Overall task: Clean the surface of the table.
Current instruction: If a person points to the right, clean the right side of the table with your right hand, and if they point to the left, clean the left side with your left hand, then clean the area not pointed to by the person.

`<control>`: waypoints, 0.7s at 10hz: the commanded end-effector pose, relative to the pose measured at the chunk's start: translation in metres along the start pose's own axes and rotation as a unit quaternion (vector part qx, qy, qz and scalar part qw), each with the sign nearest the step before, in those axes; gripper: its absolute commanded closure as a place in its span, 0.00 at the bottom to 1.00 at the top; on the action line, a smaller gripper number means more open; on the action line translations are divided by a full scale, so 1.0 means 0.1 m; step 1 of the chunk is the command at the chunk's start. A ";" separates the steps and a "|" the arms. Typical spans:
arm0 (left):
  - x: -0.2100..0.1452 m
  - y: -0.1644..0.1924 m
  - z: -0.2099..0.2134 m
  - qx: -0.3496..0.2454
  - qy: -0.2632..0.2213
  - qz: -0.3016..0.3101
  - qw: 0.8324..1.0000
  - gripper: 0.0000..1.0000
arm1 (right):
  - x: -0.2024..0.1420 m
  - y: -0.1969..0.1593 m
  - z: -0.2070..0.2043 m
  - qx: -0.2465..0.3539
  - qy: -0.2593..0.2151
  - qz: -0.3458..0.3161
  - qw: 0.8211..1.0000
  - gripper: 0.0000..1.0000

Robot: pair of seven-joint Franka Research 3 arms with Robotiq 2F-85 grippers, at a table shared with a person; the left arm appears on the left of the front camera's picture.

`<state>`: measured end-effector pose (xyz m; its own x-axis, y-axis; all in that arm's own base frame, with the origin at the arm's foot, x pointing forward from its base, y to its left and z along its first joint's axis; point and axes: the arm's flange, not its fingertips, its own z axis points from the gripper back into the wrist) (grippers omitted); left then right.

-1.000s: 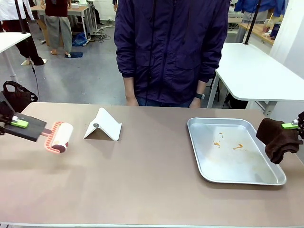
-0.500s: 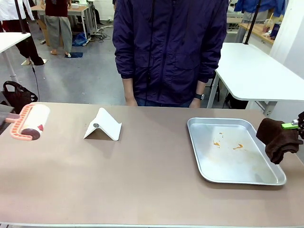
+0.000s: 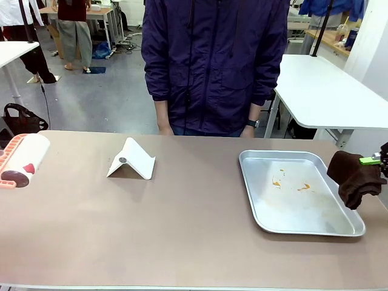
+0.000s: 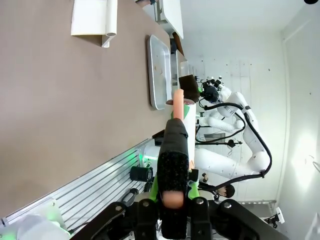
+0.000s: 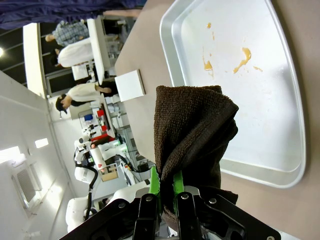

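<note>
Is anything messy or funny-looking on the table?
Yes. The metal tray on the right side of the table has little orange smears on its bottom, like leftover food or sauce. The white folded stand sits upright, and nothing looks spilled on the brown top itself.

The left gripper [image 4: 173,186], bottom centre of its wrist view, is clamped on a roller handle [image 4: 175,145]. The right gripper [image 3: 371,160], at the front view's right edge, pinches a brown cloth [image 3: 354,179].
</note>
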<state>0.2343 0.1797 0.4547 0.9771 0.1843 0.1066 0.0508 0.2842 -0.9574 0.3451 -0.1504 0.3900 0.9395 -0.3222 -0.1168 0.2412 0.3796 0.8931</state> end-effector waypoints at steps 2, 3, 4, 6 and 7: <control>0.05 -0.02 -0.03 0.005 -0.002 0.006 1.000 0.78 | -0.03 0.02 0.01 -0.002 -0.004 0.002 1.000 0.89; 0.05 -0.02 -0.03 0.005 -0.002 0.006 1.000 0.78 | -0.03 0.02 0.01 -0.002 -0.004 0.002 1.000 0.89; 0.05 -0.02 -0.03 0.005 -0.002 0.006 1.000 0.78 | -0.03 0.02 0.01 -0.002 -0.004 0.002 1.000 0.89; 0.05 -0.02 -0.03 0.005 -0.002 0.006 1.000 0.78 | -0.03 0.02 0.01 -0.002 -0.004 0.002 1.000 0.89; 0.05 -0.02 -0.03 0.005 -0.002 0.006 1.000 0.78 | -0.03 0.02 0.01 -0.002 -0.004 0.002 1.000 0.89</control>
<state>0.2397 0.1771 0.4525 0.9786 0.1811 0.0982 0.0403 0.2991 -0.9534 0.3451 -0.1504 0.3900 0.9395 -0.3221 -0.1168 0.2412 0.3797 0.8931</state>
